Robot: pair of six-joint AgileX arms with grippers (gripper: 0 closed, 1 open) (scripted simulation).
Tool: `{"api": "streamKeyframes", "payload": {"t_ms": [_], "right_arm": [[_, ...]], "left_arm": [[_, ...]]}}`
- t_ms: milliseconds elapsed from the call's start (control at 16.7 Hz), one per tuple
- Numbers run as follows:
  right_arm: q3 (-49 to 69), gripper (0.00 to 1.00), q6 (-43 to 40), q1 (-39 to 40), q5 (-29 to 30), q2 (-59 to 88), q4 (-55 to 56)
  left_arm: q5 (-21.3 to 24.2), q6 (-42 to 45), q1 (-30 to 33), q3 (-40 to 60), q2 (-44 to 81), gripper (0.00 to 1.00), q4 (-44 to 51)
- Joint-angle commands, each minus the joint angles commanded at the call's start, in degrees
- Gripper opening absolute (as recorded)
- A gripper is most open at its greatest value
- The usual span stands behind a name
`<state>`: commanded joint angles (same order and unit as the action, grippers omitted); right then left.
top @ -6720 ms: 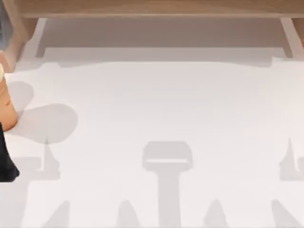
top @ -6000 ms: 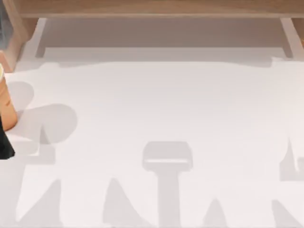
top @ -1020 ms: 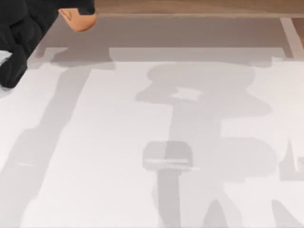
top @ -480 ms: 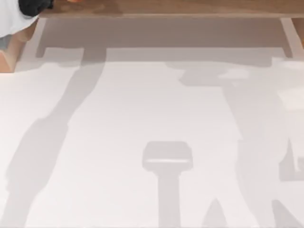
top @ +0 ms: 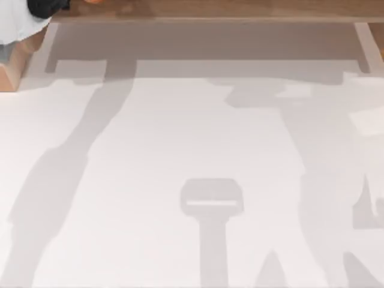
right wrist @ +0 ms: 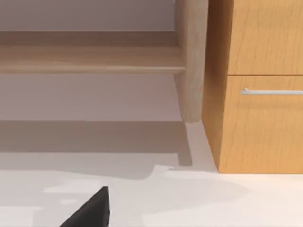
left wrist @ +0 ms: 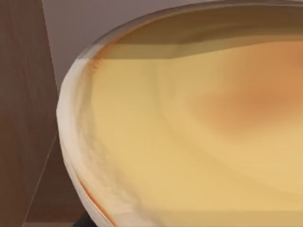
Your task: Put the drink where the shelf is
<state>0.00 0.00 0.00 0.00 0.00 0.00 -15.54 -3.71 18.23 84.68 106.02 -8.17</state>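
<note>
The shelf (top: 240, 9) is a light-brown wooden board along the far edge of the table, with uprights (top: 369, 45) at its ends. My left gripper (top: 47, 6) is at the shelf's far left end, at the top edge of the top view, shut on the drink. An orange sliver of the drink (top: 90, 1) shows beside it. In the left wrist view the drink (left wrist: 199, 142) looms very close, orange-tan with a pale cream rim, with brown wood (left wrist: 19, 94) next to it. A black part of my right gripper (right wrist: 92, 210) hangs low over the white table.
The right wrist view looks at the shelf board (right wrist: 90, 59), a round wooden upright (right wrist: 189, 61) and a wooden cabinet (right wrist: 265, 118) with a drawer handle. Arm shadows lie across the white tabletop (top: 192, 132).
Over the last second my left arm carried the drink farther back and up to the shelf's left end. In the last half second it barely moved.
</note>
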Motion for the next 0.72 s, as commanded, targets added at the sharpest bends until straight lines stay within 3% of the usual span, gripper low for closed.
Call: {"api": "streamKeyframes", "payload": {"t_ms": [660, 720], "right_arm": [[0.00, 1.00, 0.00, 0.00, 0.00, 0.00, 0.00], [0.00, 1.00, 0.00, 0.00, 0.00, 0.00, 0.00]], "left_arm": [[1.21, 0.57, -1.00, 4.27, 8.17, 0.00, -4.36], [1.21, 0.57, -1.00, 4.27, 8.17, 0.08, -4.36]]}}
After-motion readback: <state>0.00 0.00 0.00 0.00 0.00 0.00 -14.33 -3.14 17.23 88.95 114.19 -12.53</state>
